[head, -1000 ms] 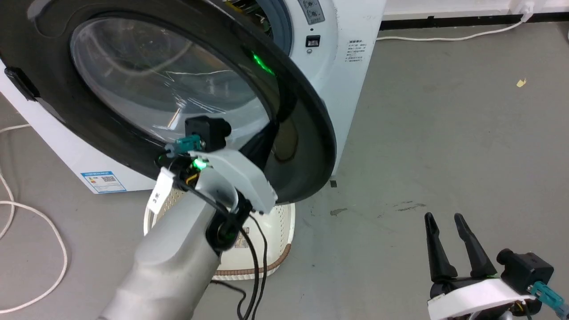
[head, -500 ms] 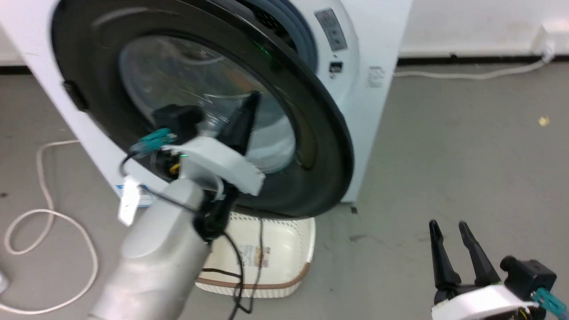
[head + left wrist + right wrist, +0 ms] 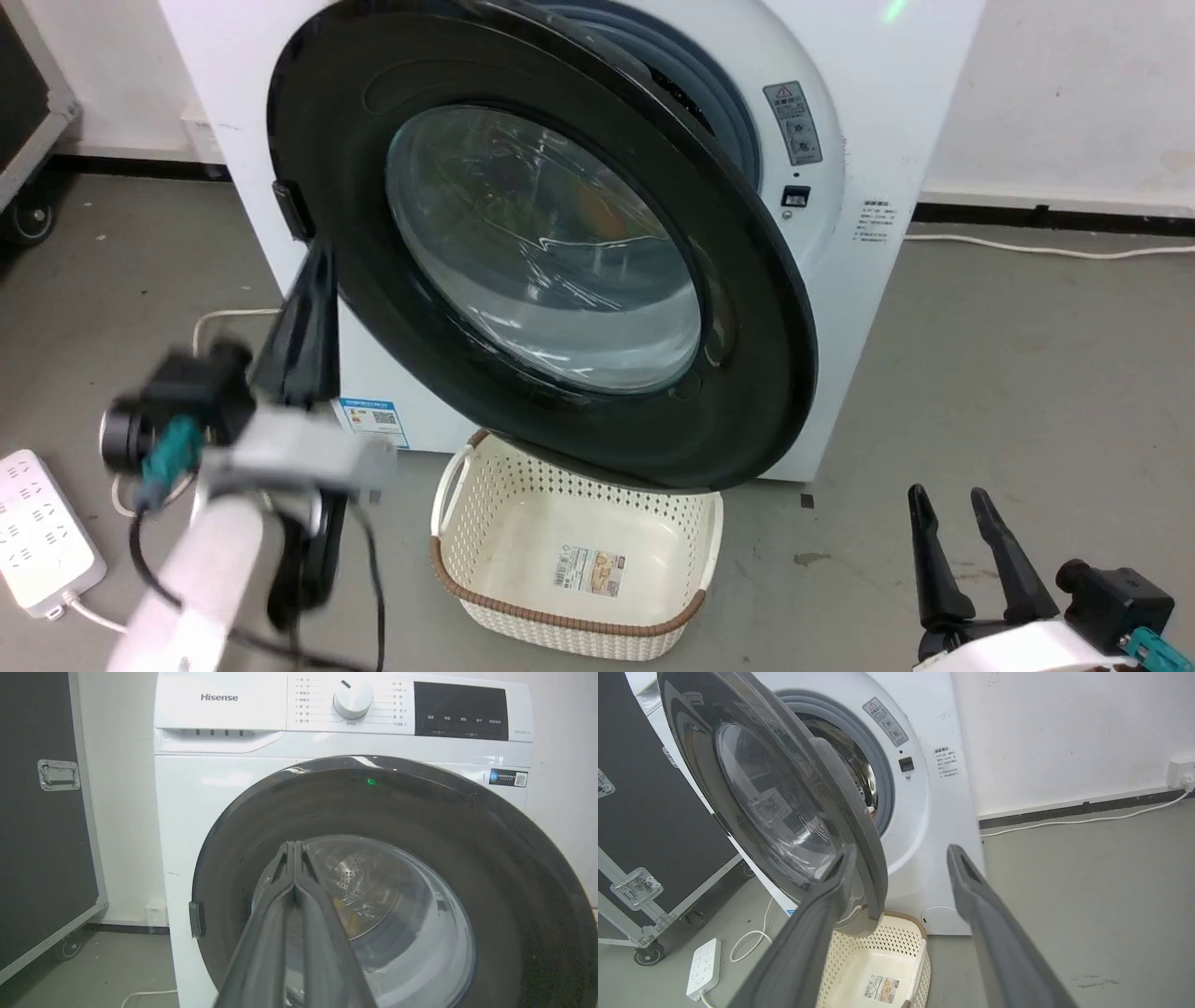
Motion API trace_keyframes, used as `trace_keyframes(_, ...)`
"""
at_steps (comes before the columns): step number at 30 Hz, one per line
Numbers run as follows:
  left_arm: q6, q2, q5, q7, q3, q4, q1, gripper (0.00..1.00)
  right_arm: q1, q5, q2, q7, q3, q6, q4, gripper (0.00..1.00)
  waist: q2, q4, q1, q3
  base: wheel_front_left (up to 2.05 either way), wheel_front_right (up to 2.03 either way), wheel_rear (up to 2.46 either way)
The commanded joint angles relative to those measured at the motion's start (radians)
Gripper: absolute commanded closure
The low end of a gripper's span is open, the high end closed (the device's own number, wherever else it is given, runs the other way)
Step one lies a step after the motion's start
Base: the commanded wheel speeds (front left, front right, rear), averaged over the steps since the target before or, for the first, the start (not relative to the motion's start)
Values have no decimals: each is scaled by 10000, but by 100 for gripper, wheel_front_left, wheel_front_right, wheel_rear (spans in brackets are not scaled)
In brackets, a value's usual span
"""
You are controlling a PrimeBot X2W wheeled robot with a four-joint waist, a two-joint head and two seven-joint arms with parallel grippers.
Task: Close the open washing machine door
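Left gripper (image 3: 292,845), its two dark fingers pressed together on nothing, points at the washing machine door (image 3: 560,243). That door hangs ajar from the washing machine (image 3: 887,121). Its left rim lies close to the white front, and its right edge is swung well clear, with the grey gasket (image 3: 883,772) showing in the gap. In the head view the fingertips sit just beside the door's left rim; whether they touch it cannot be told. Right gripper (image 3: 948,499) is parted and empty, low over the floor and well apart from the machine.

Main hazard, on this evidence, is where the push lands. Pressure so near the side that appears to carry the hinge would likely turn the door only weakly. Narrow tips on glossy black plastic or the bulging glass could also skid off sideways rather than drive it home. A soft push may leave the door resting against the front unlatched, looking shut without being so. Cream basket (image 3: 485,523) stands on the floor just under the door's lower edge. If its rim rides high enough, the swinging door could clip it and stop short.
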Motion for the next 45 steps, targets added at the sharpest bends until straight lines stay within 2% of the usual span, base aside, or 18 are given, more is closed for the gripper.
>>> trace_keyframes(1,118,6,165,-41,132,-137,619,100,155,-24,-1,-43,-5,8,-38,0,0,23,1,-47,0,0,0)
trace_keyframes(5,282,-20,283,-42,427,-238,1653,100,236,-4,-1,-43,-42,8,-68,0,0,11,1,-96,0,0,0)
trace_keyframes(9,278,-195,-44,-42,678,-124,2512,100,428,33,-1,-43,-17,8,-111,0,0,-8,1,-156,0,0,0)
trace_keyframes(17,-75,-608,-354,-43,1037,-72,3594,100,796,40,-1,-43,-30,8,-225,0,0,16,1,-209,0,0,0)
trace_keyframes(25,-230,-966,-338,-43,1310,109,4049,100,908,-51,-1,-43,110,8,-203,0,0,-38,1,-193,0,0,0)
trace_keyframes(26,-230,-989,-310,-43,1328,138,4056,82,909,-80,-1,-43,122,8,-201,0,0,-38,1,-194,0,0,0)
trace_keyframes(27,-225,-1007,-284,-43,1343,167,4058,9,907,-99,-1,-43,132,8,-201,0,0,-38,1,-189,0,0,0)
trace_keyframes(28,-203,-1016,-236,-43,1350,198,4053,0,903,-115,-1,-43,138,8,-202,0,0,-38,1,-183,0,0,0)
trace_keyframes(32,-221,-1040,-34,-43,1343,200,3967,0,874,-261,-1,-43,133,8,-208,0,0,-4,1,-165,0,0,0)
trace_keyframes(38,-55,-935,642,-43,1305,9,3859,0,752,-1222,-1,124,64,8,-247,0,0,53,1,-127,0,0,0)
trace_keyframes(39,-17,-933,735,-43,1310,-36,3850,0,725,-1361,-1,202,33,8,-289,65,0,69,1,-114,0,0,0)
trace_keyframes(40,-17,-933,735,-43,1310,-36,3850,0,725,-1361,-1,202,33,8,-289,65,0,69,1,-114,0,0,0)
trace_keyframes(41,2,-964,842,-43,1324,-129,3843,0,667,-1570,-1,385,18,8,-389,100,0,104,1,-77,0,0,0)
trace_keyframes(45,35,-993,1016,-43,1335,-243,3834,0,546,-1778,-1,695,156,8,-585,100,0,161,1,13,0,0,0)
